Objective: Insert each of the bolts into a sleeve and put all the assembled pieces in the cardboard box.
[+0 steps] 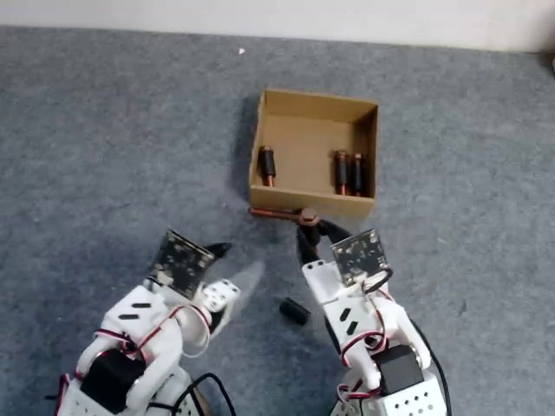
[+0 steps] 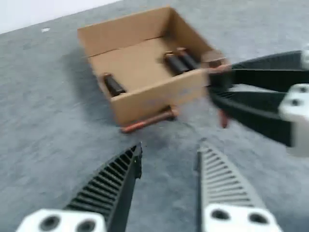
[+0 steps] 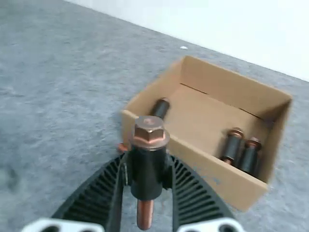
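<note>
Bolts and sleeves, listed by view. High view: cardboard box (image 1: 312, 204) on grey carpet (image 1: 113, 130), open side up; holds three assembled pieces (image 1: 267, 165), one near one side wall, two side by side near the opposite wall. Loose bolt (image 1: 273, 212) flat on the carpet, just beside the outside of the box's near wall. Loose sleeve (image 1: 294, 310), black, on the carpet between the two arms, well apart from the box. Right gripper (image 1: 307, 232) clamped on a fourth piece (image 1: 306, 217), bolt through sleeve, just short of the near wall. Left gripper (image 1: 232, 264) spread apart with nothing in it, near the right one. Left wrist view: left gripper (image 2: 169, 152) with jaws wide, bare carpet between them; beyond, loose bolt (image 2: 149, 120) along the foot of the cardboard box (image 2: 154, 99); right gripper (image 2: 217, 89) at the box's near corner, fourth piece (image 2: 212, 61) upright in its grasp, head uppermost. Right wrist view: right gripper (image 3: 146, 162) closed around the black sleeve of the fourth piece (image 3: 146, 174), copper hexagonal head above the fingers (image 3: 190, 193), shank tip below; behind it the cardboard box (image 3: 193, 154) with the three assembled pieces (image 3: 232, 144) lying inside.
</note>
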Controlling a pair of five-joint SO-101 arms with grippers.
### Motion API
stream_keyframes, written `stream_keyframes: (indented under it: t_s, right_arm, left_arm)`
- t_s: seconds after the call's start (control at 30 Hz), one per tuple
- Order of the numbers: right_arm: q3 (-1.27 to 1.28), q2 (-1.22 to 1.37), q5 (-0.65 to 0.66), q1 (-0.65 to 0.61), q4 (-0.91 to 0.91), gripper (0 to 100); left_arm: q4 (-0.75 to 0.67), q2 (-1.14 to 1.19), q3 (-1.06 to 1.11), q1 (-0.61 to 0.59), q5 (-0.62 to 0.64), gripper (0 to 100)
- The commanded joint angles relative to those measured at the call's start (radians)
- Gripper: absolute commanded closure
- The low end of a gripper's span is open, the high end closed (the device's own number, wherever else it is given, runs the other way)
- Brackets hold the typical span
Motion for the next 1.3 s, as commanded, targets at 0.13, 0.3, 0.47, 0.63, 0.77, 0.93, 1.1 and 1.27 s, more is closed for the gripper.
stream_keyframes:
  t_s: [0.13, 0.3, 0.47, 0.63, 0.77, 0.93, 1.1, 1.27]
  right_arm:
    - [-0.012, -0.013, 0.0, 0.091, -0.036, 99.3]
    - [0.033, -0.013, -0.002, 0.091, -0.035, 99.3]
    - [0.035, -0.013, -0.034, 0.094, -0.035, 99.3]
    - [0.031, -0.012, -0.063, 0.094, 0.024, 99.3]
    - [-0.033, -0.01, -0.068, 0.094, 0.073, 99.3]
    - [-0.136, 0.085, -0.064, 0.094, 0.091, 99.3]
    - [-0.323, 0.358, -0.063, 0.094, 0.088, 99.3]
    - [-0.561, 0.63, -0.061, 0.094, 0.088, 99.3]
  left_arm:
    - [-0.015, -0.01, 0.018, -0.222, -0.014, 96]
    - [-0.114, -0.01, 0.154, -0.28, -0.014, 99]
    - [-0.209, -0.01, 0.288, -0.315, -0.008, 99]
    - [-0.267, -0.008, 0.361, -0.334, -0.012, 99]
    - [-0.267, -0.008, 0.361, -0.338, -0.012, 99]
    - [-0.267, -0.007, 0.361, -0.341, -0.012, 99]
    - [-0.267, -0.007, 0.361, -0.363, -0.014, 99]
    - [-0.272, -0.007, 0.361, -0.423, -0.014, 99]
